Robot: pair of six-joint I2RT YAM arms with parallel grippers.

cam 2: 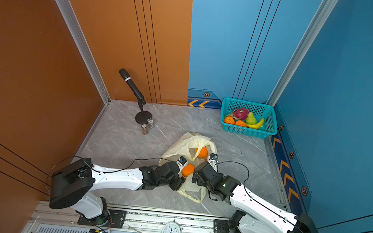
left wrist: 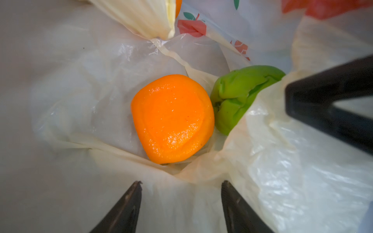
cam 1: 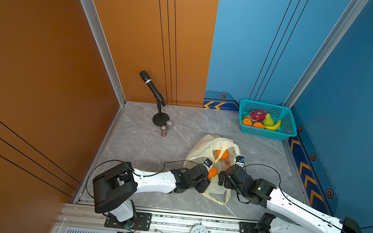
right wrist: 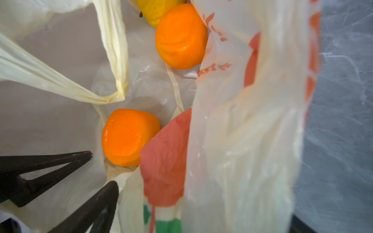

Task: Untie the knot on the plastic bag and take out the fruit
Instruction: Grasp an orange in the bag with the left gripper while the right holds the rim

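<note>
Pale yellow plastic bag [cam 1: 201, 148] lay slumped at the near centre, its handles [right wrist: 117, 60] loose and its mouth gaping, so the fruit could come out. You had the left gripper [left wrist: 180, 182] part open over an orange [left wrist: 172, 119], gripping nothing. The right gripper [cam 1: 221, 175], spread wide and empty, straddled the bag's right wall, seemingly to hold the mouth apart.

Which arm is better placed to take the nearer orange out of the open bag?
Left, probably. The left gripper is open with the orange centred ahead of its fingertips; the right gripper, also open, sits off to its side.
</note>
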